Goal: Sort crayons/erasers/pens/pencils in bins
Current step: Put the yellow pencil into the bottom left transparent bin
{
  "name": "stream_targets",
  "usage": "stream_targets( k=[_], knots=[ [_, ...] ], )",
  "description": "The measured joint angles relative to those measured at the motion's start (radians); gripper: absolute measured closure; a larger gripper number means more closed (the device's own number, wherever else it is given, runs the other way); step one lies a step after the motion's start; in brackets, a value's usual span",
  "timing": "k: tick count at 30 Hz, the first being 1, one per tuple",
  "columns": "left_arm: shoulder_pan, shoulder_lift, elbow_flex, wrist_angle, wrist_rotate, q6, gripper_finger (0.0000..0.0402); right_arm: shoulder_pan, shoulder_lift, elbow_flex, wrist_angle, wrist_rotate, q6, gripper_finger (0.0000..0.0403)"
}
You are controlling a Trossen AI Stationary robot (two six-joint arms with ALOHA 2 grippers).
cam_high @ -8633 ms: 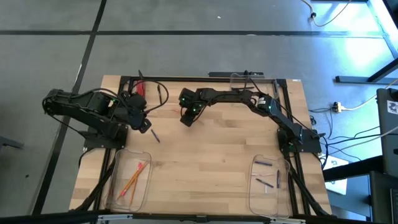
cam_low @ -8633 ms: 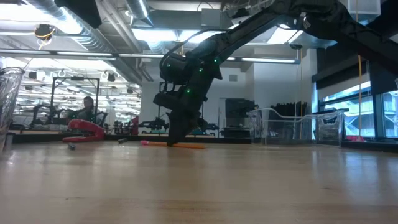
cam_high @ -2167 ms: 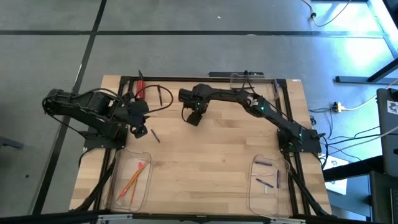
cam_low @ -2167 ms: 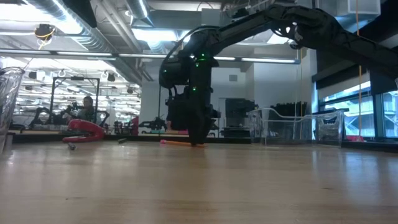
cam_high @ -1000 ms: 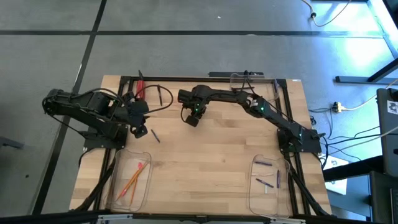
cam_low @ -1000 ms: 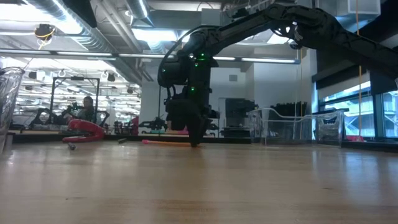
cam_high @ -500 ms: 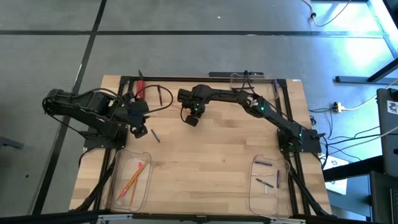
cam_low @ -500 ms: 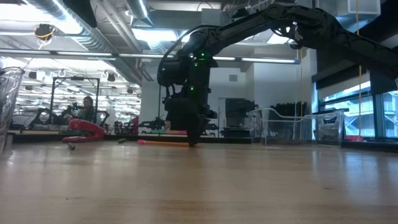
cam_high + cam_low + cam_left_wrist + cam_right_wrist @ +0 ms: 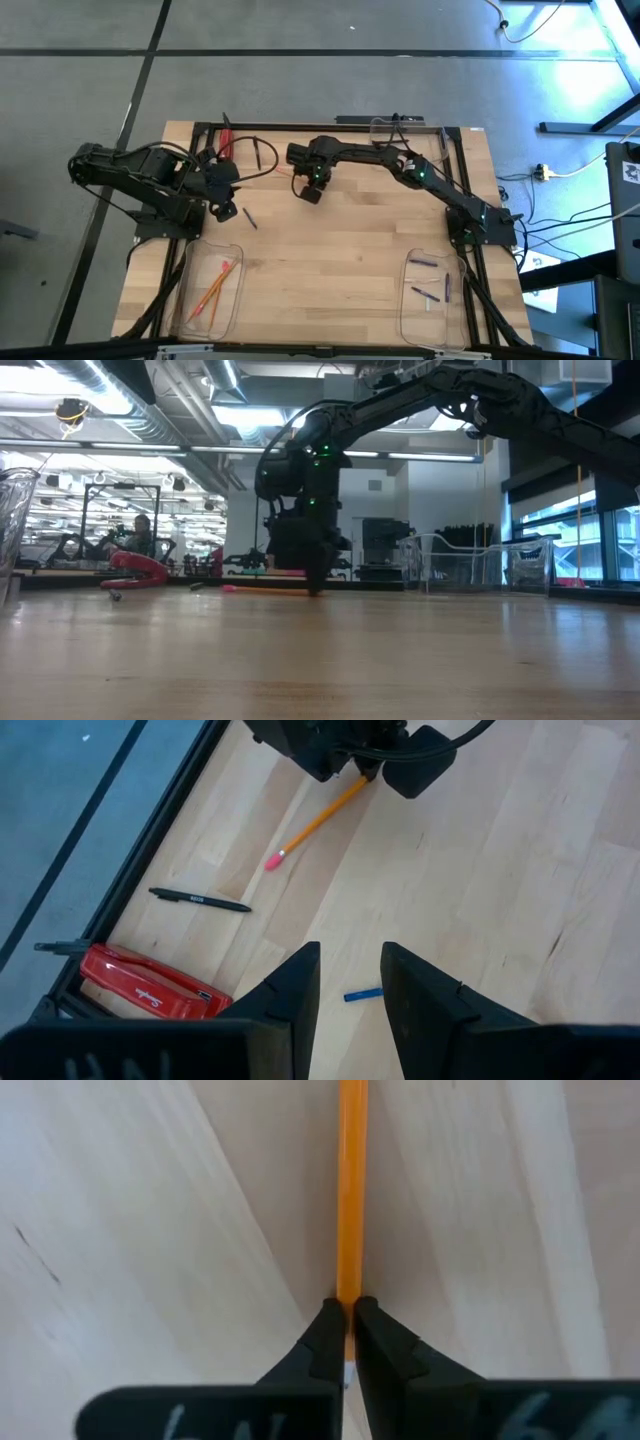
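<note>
An orange-yellow pencil (image 9: 320, 818) with a pink eraser end (image 9: 272, 862) lies on the wooden table toward its far side. My right gripper (image 9: 347, 1330) points straight down over the pencil's other end and is shut on it. It also shows in the high view (image 9: 312, 190) and the low view (image 9: 315, 586). My left gripper (image 9: 350, 985) hangs open above the table's left side, empty, with a short blue crayon (image 9: 362, 994) on the table below it. A black pen (image 9: 200, 900) lies near the far left edge. My right gripper pinches the pencil's shaft (image 9: 350, 1285) between its two fingers, near the end away from the eraser. The fingers come from above, pointing down, one on each side of the shaft. The pencil lies level along the table (image 9: 265, 589), stretching away from the fingers.
A red stapler (image 9: 150, 985) sits at the far left corner. A clear bin (image 9: 210, 290) at the near left holds pencils, a bin (image 9: 433, 295) at the near right holds dark sticks, and a third clear bin (image 9: 405, 130) stands at the far right. Bare wood lies between.
</note>
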Motion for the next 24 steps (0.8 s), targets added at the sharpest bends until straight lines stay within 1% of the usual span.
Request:
stream_targets(
  k=[24],
  knots=[
    [0.0, 0.0, 0.0, 0.0, 0.0, -0.001, 0.03, 0.006, 0.0, 0.0, -0.02, 0.0, -0.006, 0.0387]
  ],
)
